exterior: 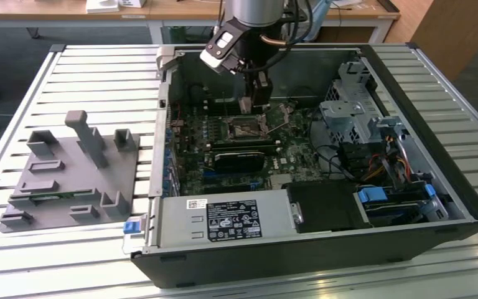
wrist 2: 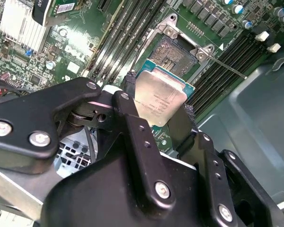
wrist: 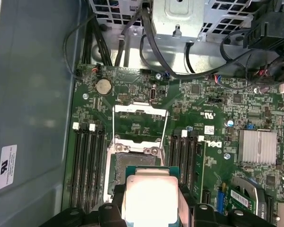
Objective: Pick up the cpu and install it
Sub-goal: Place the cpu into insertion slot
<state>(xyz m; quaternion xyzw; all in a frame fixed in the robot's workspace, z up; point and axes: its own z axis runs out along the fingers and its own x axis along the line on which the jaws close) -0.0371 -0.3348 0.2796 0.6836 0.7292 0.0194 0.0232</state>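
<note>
Tightly closed on two opposite edges of the cpu (wrist 2: 158,99), the jaws hold it just above the open socket (wrist 2: 173,54), not yet seated. In the exterior view they hang at twelve o'clock of that socket inside the computer case (exterior: 264,261). At the case's nine o'clock, a grey fixture tray (exterior: 65,180) lies on the slatted surface (exterior: 81,75).

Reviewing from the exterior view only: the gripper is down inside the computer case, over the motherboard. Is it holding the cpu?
Observer: Yes; in the second wrist view the gripper is shut on the cpu, silver top showing.
Operator: Seated in the socket?
Observer: No; the second wrist view shows the socket with its contacts uncovered beyond the cpu.
Operator: Retention frame open?
Observer: Yes; in the first wrist view the metal frame is folded back.
</note>
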